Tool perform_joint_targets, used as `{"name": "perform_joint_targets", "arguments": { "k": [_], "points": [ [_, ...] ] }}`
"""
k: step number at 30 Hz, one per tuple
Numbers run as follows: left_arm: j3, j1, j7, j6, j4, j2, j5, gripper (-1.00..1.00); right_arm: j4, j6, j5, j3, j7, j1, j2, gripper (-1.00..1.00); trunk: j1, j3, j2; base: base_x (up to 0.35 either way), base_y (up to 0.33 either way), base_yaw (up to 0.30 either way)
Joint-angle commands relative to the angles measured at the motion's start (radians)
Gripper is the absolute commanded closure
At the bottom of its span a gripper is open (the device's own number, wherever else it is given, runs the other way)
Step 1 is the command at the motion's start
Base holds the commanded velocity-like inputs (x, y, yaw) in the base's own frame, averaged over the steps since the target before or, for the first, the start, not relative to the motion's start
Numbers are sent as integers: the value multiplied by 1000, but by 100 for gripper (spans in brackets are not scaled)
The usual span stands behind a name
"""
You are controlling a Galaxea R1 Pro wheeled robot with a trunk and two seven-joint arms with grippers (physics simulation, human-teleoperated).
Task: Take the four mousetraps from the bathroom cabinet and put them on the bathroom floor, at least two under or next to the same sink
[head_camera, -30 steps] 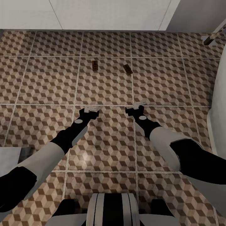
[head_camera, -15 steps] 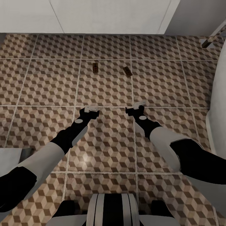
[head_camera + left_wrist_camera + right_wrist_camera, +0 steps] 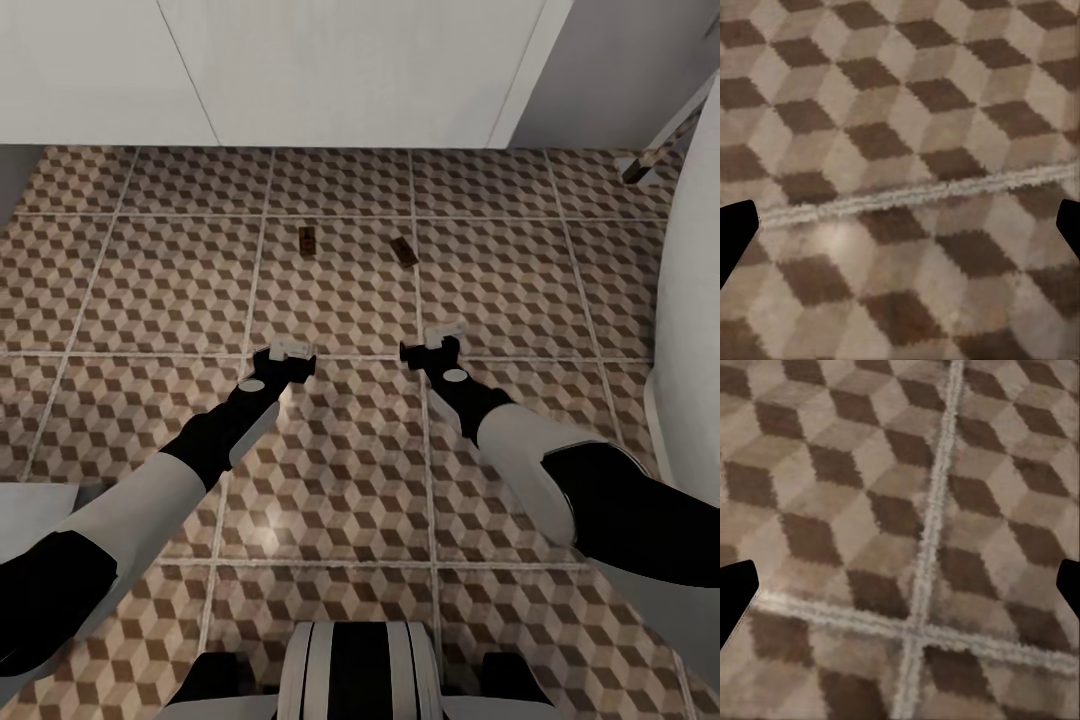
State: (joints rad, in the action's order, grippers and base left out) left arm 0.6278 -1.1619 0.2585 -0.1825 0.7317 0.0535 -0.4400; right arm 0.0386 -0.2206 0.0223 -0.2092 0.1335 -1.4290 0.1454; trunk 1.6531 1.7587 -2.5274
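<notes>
Two mousetraps lie on the cube-patterned bathroom floor [image 3: 340, 470], one [image 3: 307, 239] at the left and one [image 3: 404, 250] to its right, tilted. Both are small brown slabs with dark metal parts. My left gripper [image 3: 291, 351] hangs open over the tiles, nearer to me than the left mousetrap. My right gripper [image 3: 441, 340] is open too, on my side of the right mousetrap. In the left wrist view the left gripper [image 3: 900, 232] has nothing but tile and a grout line between its fingers. The right gripper [image 3: 900, 592] looks down on a grout crossing. The bathroom sink is out of view.
A white panelled surface [image 3: 330, 70] runs along the far edge of the floor. A large white rounded body [image 3: 690, 300] rises at the right. A pale grey corner [image 3: 35, 505] pokes in at the lower left. A small dark-and-white object [image 3: 640, 165] lies at the far right.
The whole picture has slid downward, so the camera has moved; more of the white surface shows. Both arms keep their places in the picture, while both mousetraps have come nearer to the grippers.
</notes>
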Motion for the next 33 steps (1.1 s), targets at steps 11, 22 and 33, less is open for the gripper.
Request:
{"name": "perform_joint_targets", "arguments": {
  "k": [11, 22, 33],
  "points": [
    [7, -1, 10, -5, 3, 2, -9, -100, -3, -2, 2, -6, 6, -1, 0, -100, -5, -42, 2, 0, 0, 0],
    [7, -1, 10, -5, -2, 2, -9, -100, -4, -2, 1, -6, 6, -1, 0, -100, -10, -96, 5, 0, 0, 0],
    [7, -1, 9, -5, -8, 2, -9, -100, -6, -2, 2, -6, 6, -1, -2, -100, -15, -155, 8, 0, 0, 0]
  ]
}}
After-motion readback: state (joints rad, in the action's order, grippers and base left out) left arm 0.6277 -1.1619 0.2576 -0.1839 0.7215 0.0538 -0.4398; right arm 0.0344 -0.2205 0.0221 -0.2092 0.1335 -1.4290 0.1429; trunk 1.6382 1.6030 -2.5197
